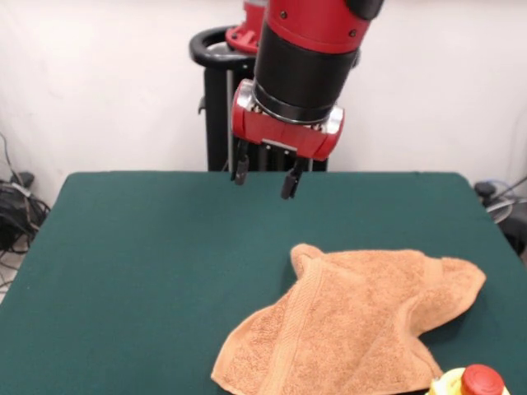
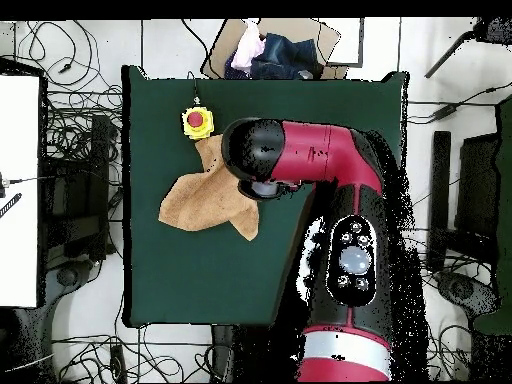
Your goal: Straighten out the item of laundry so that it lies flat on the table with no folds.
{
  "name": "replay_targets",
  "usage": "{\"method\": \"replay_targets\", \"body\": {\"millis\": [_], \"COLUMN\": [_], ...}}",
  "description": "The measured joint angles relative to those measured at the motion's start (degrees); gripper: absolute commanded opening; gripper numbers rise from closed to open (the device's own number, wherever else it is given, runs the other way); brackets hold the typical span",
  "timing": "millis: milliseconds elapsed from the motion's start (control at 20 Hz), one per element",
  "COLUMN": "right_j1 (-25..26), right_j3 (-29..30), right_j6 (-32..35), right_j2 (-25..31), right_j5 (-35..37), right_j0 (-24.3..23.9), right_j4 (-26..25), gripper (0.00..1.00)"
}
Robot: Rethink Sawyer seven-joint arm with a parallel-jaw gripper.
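The item of laundry (image 1: 362, 321) is an orange-tan terry towel lying crumpled on the table (image 1: 148, 263), with a corner folded over and ridges across its middle. In the front view it sits at the near right. My gripper (image 1: 264, 176) hangs open above the table, behind and to the left of the towel, holding nothing. From overhead the towel (image 2: 205, 205) lies left of the arm, whose head covers the towel's right edge and hides the gripper.
A yellow box with a red button (image 1: 473, 383) stands at the table's near right edge, touching the towel; from overhead the button box (image 2: 197, 122) is above the towel. A box of clothes (image 2: 270, 50) sits beyond the table. Cables lie around the floor.
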Motion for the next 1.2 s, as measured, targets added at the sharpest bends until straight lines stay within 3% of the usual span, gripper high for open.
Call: {"method": "replay_targets", "body": {"millis": [750, 1200], "right_j1": [3.23, 2.52], "right_j3": [-0.03, -0.02], "right_j6": [0.00, 0.00], "right_j2": [-0.40, -0.69], "right_j5": [0.00, -0.01], "right_j0": [0.26, 0.30], "right_j4": [-5.29, -7.44], "gripper": [1.00, 1.00]}}
